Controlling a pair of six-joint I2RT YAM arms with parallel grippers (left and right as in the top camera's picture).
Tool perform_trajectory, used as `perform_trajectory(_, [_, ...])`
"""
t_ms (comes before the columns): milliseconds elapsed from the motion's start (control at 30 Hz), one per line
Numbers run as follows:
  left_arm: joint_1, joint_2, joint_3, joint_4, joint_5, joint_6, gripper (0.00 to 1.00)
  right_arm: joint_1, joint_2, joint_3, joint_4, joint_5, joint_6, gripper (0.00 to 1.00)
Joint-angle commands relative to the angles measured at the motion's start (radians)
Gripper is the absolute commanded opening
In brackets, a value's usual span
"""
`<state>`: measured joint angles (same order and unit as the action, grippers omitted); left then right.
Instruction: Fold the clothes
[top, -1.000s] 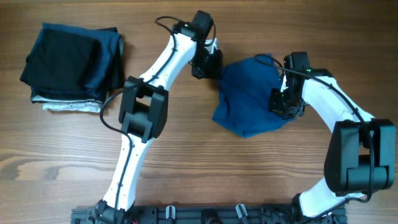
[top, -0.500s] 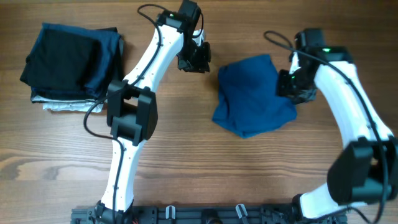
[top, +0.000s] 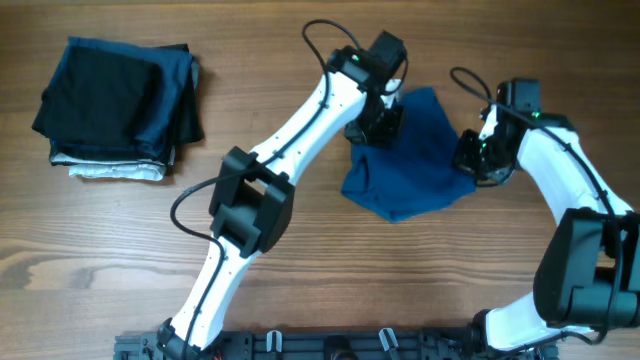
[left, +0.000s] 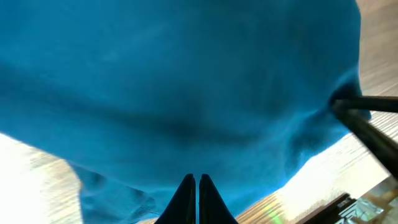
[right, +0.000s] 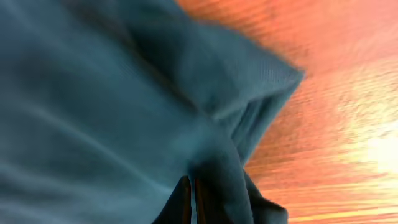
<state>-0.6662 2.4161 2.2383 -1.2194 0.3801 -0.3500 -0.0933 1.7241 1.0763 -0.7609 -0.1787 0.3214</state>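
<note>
The clothes, a medium-blue T-shirt (top: 410, 172), lie as a folded bundle right of the table's middle. My left gripper (top: 378, 128) is over the shirt's upper left part. In the left wrist view its jaws (left: 196, 184) are shut, tips together, low over the blue fabric (left: 186, 74), with nothing seen between them. My right gripper (top: 470, 160) is at the shirt's right edge. Its jaws (right: 189, 186) are shut and tucked against a fold of the fabric (right: 93, 93). The left wrist view also shows the right gripper's dark fingers (left: 367, 124) poking at the shirt's edge.
A stack of folded dark garments (top: 115, 100) over a white-grey one sits at the far left. Bare wooden table (top: 320, 280) lies between the stack and the shirt and along the front. The arm bases stand at the front edge.
The left gripper has swung right from the bare table onto the shirt's upper left part. The right gripper has risen a little and shifted out to the shirt's right edge. The shirt keeps its shape.
</note>
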Motion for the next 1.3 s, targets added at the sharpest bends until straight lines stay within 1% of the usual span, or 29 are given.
perform_trajectory(0, [-0.011,0.02,-0.061,-0.018,-0.024,0.006,0.04,0.002,0.014,-0.072,0.032,-0.023,0.048,0.04])
perform_trajectory(133, [-0.005,0.02,-0.148,-0.031,-0.085,0.005,0.04,0.002,0.014,-0.119,0.034,-0.032,0.049,0.04])
perform_trajectory(233, [0.012,0.02,-0.249,0.016,-0.125,0.005,0.04,0.002,0.014,-0.145,0.034,-0.114,0.049,0.04])
perform_trajectory(300, [0.026,0.02,-0.288,0.035,-0.189,0.005,0.04,0.002,0.014,-0.153,0.044,-0.167,0.05,0.04])
perform_trajectory(367, [0.05,0.019,-0.299,0.038,-0.29,0.015,0.04,0.008,0.014,-0.156,0.037,-0.182,0.106,0.04])
perform_trajectory(400, [0.065,0.017,-0.299,0.044,-0.303,0.033,0.04,0.019,0.014,-0.156,0.035,-0.182,0.133,0.04])
perform_trajectory(433, [0.08,0.011,-0.299,0.054,-0.303,0.055,0.04,0.031,0.014,-0.156,0.037,-0.182,0.153,0.04])
perform_trajectory(500, [0.111,-0.006,-0.299,0.074,-0.302,0.058,0.04,0.072,0.014,-0.156,0.058,-0.195,0.216,0.04])
perform_trajectory(533, [0.126,-0.021,-0.299,0.084,-0.303,0.058,0.04,0.1,0.014,-0.156,0.082,-0.23,0.23,0.04])
perform_trajectory(633, [0.175,-0.114,-0.273,0.105,-0.303,0.058,0.04,0.18,0.014,-0.154,0.191,-0.421,0.245,0.04])
perform_trajectory(733, [0.203,-0.231,-0.246,0.111,-0.303,0.058,0.06,0.208,0.003,-0.13,0.244,-0.487,0.26,0.05])
perform_trajectory(767, [0.209,-0.26,-0.246,0.113,-0.303,0.058,0.08,0.208,-0.005,-0.118,0.245,-0.497,0.249,0.05])
perform_trajectory(800, [0.217,-0.286,-0.246,0.113,-0.303,0.052,0.14,0.208,-0.021,-0.093,0.24,-0.512,0.208,0.06])
perform_trajectory(833, [0.227,-0.312,-0.246,0.105,-0.302,0.039,0.22,0.206,-0.04,-0.066,0.225,-0.512,0.174,0.08])
perform_trajectory(867, [0.232,-0.32,-0.246,0.092,-0.303,0.019,0.35,0.203,-0.057,-0.046,0.213,-0.509,0.147,0.09])
perform_trajectory(900, [0.239,-0.322,-0.246,0.067,-0.3,-0.022,0.46,0.195,-0.083,-0.023,0.197,-0.496,0.117,0.12])
perform_trajectory(933, [0.244,-0.322,-0.247,0.037,-0.289,-0.05,0.5,0.18,-0.115,-0.002,0.169,-0.449,0.099,0.15])
perform_trajectory(1000, [0.248,-0.313,-0.259,-0.001,-0.238,-0.054,0.54,0.131,-0.175,0.022,0.111,-0.324,0.097,0.22])
perform_trajectory(1033, [0.245,-0.306,-0.268,-0.011,-0.216,-0.047,0.57,0.094,-0.204,0.024,0.088,-0.261,0.097,0.41])
perform_trajectory(1067, [0.237,-0.301,-0.282,-0.001,-0.218,-0.042,0.61,0.051,-0.23,0.024,0.064,-0.205,0.097,0.53])
perform_trajectory(1100, [0.228,-0.298,-0.295,0.022,-0.217,-0.016,0.66,0.019,-0.243,0.024,0.046,-0.176,0.097,0.61])
perform_trajectory(1133, [0.216,-0.294,-0.313,0.058,-0.22,0.029,0.71,-0.033,-0.252,0.024,0.014,-0.152,0.097,0.64])
perform_trajectory(1167, [0.199,-0.291,-0.346,0.114,-0.246,0.089,0.73,-0.085,-0.252,0.024,-0.018,-0.15,0.098,0.65])
perform_trajectory(1267, [0.178,-0.29,-0.411,0.179,-0.332,0.153,0.78,-0.146,-0.241,0.023,-0.062,-0.15,0.079,0.65])
